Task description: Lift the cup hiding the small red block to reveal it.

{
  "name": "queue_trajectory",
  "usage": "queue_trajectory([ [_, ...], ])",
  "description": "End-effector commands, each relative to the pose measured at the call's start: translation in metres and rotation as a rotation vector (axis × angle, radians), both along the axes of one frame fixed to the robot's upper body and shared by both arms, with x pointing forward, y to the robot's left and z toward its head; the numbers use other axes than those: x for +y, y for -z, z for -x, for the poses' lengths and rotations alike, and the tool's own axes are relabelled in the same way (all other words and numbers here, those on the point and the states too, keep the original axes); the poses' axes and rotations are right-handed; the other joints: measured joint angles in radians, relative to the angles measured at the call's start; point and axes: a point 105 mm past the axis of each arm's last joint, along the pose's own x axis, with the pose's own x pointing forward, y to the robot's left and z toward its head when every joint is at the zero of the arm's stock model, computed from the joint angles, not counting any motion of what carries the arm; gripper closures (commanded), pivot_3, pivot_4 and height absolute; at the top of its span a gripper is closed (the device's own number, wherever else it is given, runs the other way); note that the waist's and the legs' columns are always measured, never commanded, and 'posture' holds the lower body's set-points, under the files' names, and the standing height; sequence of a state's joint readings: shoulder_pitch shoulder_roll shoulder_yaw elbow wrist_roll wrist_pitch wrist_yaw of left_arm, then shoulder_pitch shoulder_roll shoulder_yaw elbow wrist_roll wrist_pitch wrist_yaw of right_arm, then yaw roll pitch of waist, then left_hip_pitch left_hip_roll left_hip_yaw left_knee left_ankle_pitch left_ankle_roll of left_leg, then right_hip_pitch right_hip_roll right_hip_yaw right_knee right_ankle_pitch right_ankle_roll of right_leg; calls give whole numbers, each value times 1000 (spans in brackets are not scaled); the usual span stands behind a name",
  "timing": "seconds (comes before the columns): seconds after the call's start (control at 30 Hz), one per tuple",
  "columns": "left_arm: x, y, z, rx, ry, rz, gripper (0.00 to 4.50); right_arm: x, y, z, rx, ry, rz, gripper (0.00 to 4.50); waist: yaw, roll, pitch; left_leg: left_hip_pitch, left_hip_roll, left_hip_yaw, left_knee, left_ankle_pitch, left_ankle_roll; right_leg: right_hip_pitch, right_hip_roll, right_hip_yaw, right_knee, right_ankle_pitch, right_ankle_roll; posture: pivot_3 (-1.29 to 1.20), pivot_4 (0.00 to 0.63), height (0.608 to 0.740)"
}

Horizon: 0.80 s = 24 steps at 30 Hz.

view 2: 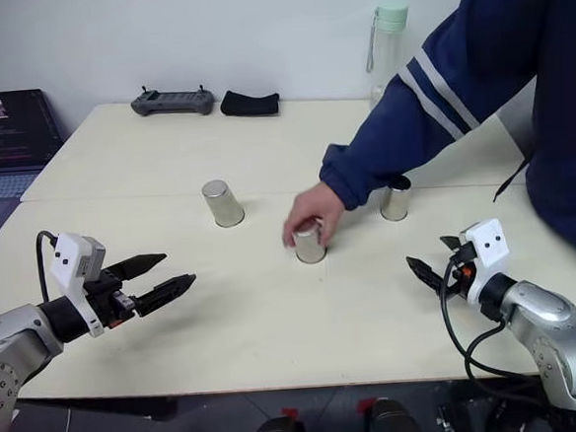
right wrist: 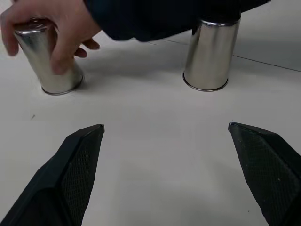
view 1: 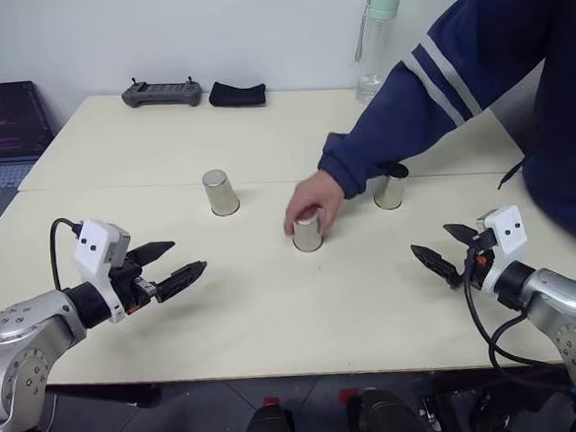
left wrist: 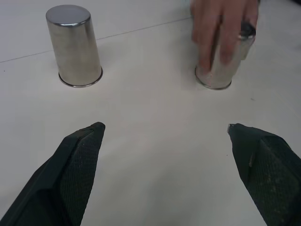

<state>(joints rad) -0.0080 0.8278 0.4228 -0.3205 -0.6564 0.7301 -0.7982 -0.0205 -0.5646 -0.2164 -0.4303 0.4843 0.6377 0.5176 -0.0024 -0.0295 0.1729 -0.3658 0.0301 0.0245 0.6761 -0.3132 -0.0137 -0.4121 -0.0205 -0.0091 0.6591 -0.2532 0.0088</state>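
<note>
Three upturned cups stand ahead of both wide-open grippers, the middle cup (view 1: 308,233) under a person's hand (view 1: 313,203), roughly midway between left gripper (view 1: 165,267) and right gripper (view 1: 446,249).

Cream table (view 1: 275,316), laptop (view 1: 0,132) open at its far left edge, dark controller (view 1: 162,93) and black pouch (view 1: 237,94) side by side at the back, clear bottle (view 1: 377,47) with green cap, person's navy striped sleeve (view 1: 437,87)

Middle cup (view 1: 308,235) top under a person's hand (view 1: 313,203); right cup (view 1: 390,188) partly behind the sleeve (view 1: 414,108).
</note>
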Motion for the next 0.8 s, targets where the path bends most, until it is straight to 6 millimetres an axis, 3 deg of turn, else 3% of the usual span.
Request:
queue_trajectory([
  [0.03,0,-12,0,-42,14,-24,21,0,-11,0,-52,5,2,0,0,0,0,0,0,0,0,0,0,0,0,0,0,0,0,0,150,740],
  [0.8,-1,-11,-3,-46,19,-28,21,1,-10,0,-52,3,3,0,0,0,0,0,0,0,0,0,0,0,0,0,0,0,0,0,150,740],
])
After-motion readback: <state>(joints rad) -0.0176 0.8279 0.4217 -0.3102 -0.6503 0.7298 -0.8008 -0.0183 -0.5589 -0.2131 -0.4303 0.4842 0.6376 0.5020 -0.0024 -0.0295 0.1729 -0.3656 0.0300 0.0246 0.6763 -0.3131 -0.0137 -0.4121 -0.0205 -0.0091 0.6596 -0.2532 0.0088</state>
